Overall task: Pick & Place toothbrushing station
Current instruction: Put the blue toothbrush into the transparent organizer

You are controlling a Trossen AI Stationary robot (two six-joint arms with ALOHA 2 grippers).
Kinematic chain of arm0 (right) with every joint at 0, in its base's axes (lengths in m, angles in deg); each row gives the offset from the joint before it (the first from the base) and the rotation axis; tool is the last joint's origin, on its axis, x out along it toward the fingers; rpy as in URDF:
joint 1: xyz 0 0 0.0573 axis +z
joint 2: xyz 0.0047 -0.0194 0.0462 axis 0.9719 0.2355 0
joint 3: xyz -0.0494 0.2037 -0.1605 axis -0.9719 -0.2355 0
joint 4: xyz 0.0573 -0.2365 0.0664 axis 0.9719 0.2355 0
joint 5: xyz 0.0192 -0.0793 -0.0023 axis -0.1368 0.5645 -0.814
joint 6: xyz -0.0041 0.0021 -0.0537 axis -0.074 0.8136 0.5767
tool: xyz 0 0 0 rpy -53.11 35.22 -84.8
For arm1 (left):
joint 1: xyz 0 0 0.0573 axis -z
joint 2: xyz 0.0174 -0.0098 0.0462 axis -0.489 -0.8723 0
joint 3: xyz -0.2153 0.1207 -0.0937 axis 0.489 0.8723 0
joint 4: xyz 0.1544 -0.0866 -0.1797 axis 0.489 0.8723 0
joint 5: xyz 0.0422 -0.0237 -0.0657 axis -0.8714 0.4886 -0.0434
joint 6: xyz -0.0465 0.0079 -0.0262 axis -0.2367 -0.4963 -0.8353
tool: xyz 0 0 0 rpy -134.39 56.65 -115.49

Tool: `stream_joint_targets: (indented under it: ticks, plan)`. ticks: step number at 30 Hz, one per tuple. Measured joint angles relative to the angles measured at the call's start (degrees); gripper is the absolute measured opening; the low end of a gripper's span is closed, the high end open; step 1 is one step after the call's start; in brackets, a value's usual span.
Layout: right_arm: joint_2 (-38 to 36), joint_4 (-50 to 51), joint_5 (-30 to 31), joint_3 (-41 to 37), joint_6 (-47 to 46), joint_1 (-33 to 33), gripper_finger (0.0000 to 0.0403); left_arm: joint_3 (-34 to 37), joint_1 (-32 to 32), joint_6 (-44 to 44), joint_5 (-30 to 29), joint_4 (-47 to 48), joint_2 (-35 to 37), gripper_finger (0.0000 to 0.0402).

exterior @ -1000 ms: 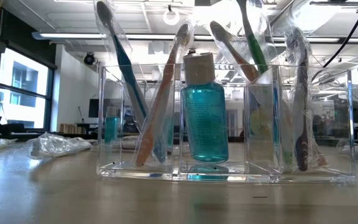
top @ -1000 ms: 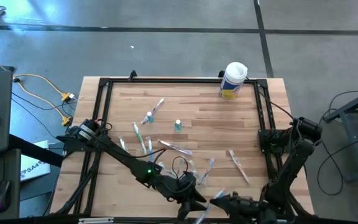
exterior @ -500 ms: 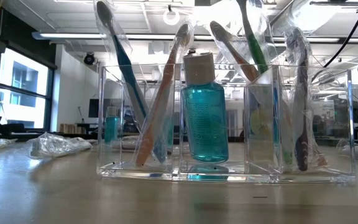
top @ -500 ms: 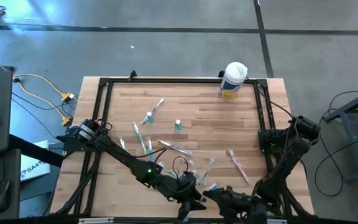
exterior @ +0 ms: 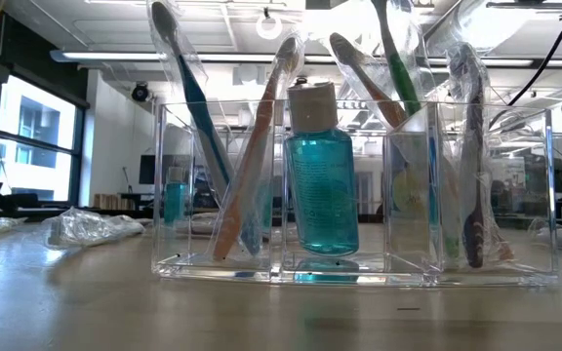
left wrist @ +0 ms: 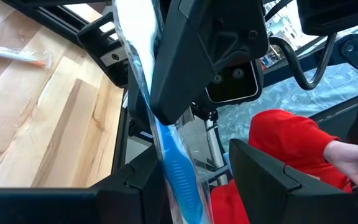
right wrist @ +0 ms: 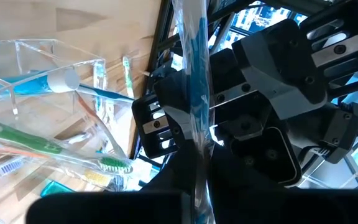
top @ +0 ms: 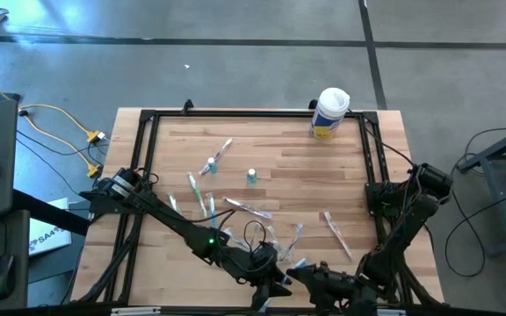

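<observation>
A butcher-block table [top: 271,149] framed by black rails is seen from above on a grey concrete floor; an open hall with windows lies behind it in the low view. A clear holder [exterior: 354,190], divided into compartments, stands at the table's near edge, by both grippers. Inside it, about five wrapped toothbrushes [exterior: 188,107] are seen leaning, heads up, long axes near upright, with one teal bottle [exterior: 320,180] upright in the middle compartment. Some seven more wrapped brushes [top: 249,208] lie flat on the wood, pointing various ways, with two small teal tubes [top: 251,176] among them. One white canister [top: 330,112] stands at the far right corner. A wrapped blue brush [left wrist: 179,171] is gripped by the right claw only: the left gripper [left wrist: 188,174] part open around it, the right gripper [right wrist: 197,186] clenched on it, its axis running between them
</observation>
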State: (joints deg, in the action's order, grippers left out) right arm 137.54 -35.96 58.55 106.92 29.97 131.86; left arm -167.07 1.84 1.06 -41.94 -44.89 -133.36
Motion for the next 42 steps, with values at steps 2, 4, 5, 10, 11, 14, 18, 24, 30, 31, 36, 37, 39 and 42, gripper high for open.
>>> stream_joint_targets:
  ticks: [2, 4, 5, 10, 11, 14, 18, 24, 30, 31, 36, 37, 39, 42]
  plan:
    - [0.0, 0.0, 0.0, 0.0, -0.1, 0.0, 0.0015, 0.0, 0.0, 0.0, 0.0, 0.0, 0.0, 0.0168]
    - [0.0, 0.0, 0.0, 0.0, -0.1, 0.0, 0.0015, 0.0, 0.0, 0.0, 0.0, 0.0, 0.0, 0.0168]
    - [0.0, 0.0, 0.0, 0.0, -0.1, 0.0, 0.0015, 0.0, 0.0, 0.0, 0.0, 0.0, 0.0, 0.0167]
    - [0.0, 0.2, -0.5, 0.0, -0.4, 0.0, 0.0015, 0.0, 0.0, 0.5, 0.0, 0.2, 0.0, 0.0135]
    - [0.0, 0.2, -0.5, 0.0, -0.4, 0.0, 0.0015, 0.0, 0.0, 1.2, 0.0, 0.2, 0.0, 0.0122]
    - [0.0, 0.2, -0.6, 0.1, -0.4, 0.0, 0.0015, 0.0, 0.0, 2.4, 0.0, 0.4, 0.0, 0.0075]
    - [-0.1, 0.7, -0.8, 0.1, 0.2, 0.1, 0.0016, 0.0, -0.1, 2.3, -0.7, 0.9, -0.1, 0.0038]
    - [-0.1, 0.3, -2.4, 0.1, -0.7, 0.6, 0.0041, 0.0, 0.0, 3.5, -0.9, 1.8, -0.1, 0.0038]
    - [-0.1, -1.7, -2.7, 0.0, -0.8, 2.0, 0.0088, 0.0, 0.0, 4.5, 1.3, 1.3, -0.1, 0.0038]
    - [-0.1, -2.1, -2.7, 0.0, -0.8, 2.4, 0.0097, 0.0, 0.0, 4.5, 1.4, 1.3, -0.1, 0.0038]
    - [-0.1, -3.0, -1.1, 0.0, -1.4, 4.1, 0.0146, 0.0, 0.0, 4.3, 1.1, 1.4, -0.1, 0.0038]
    - [-0.1, -3.0, -1.0, 0.0, -1.8, 4.5, 0.0155, 0.0, 0.0, 4.3, 0.9, 1.4, -0.1, 0.0038]
    - [-0.1, -3.0, -0.4, 0.0, -2.0, 5.4, 0.0169, 0.0, 0.0, 4.3, 0.8, 1.5, -0.1, 0.0038]
    - [0.0, -3.1, 1.4, 0.0, -2.7, 6.9, 0.0181, 0.0, 0.0, 4.8, -0.2, 1.6, -0.1, 0.0038]
